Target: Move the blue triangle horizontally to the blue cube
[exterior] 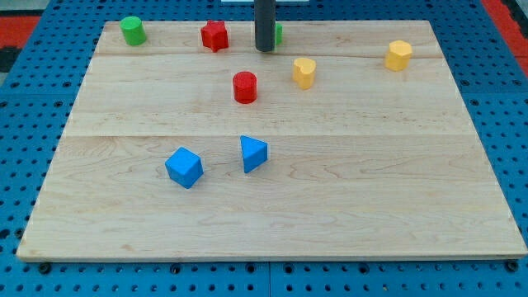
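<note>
I carry no gripper, only a straight dark rod; my tip (264, 49) rests near the view's top on the pale, grained wooden bench (371, 190), grasping nothing, a green block (278, 34) mostly hidden just behind it. From the view's left: a glossy green cylinder (132, 30), the faceted blue cube (184, 167), a red star-like block (214, 35), a red cylinder (245, 87), the blue triangle (253, 153) just beside the cube but apart from it, then two yellow blocks (304, 73) (398, 55).
</note>
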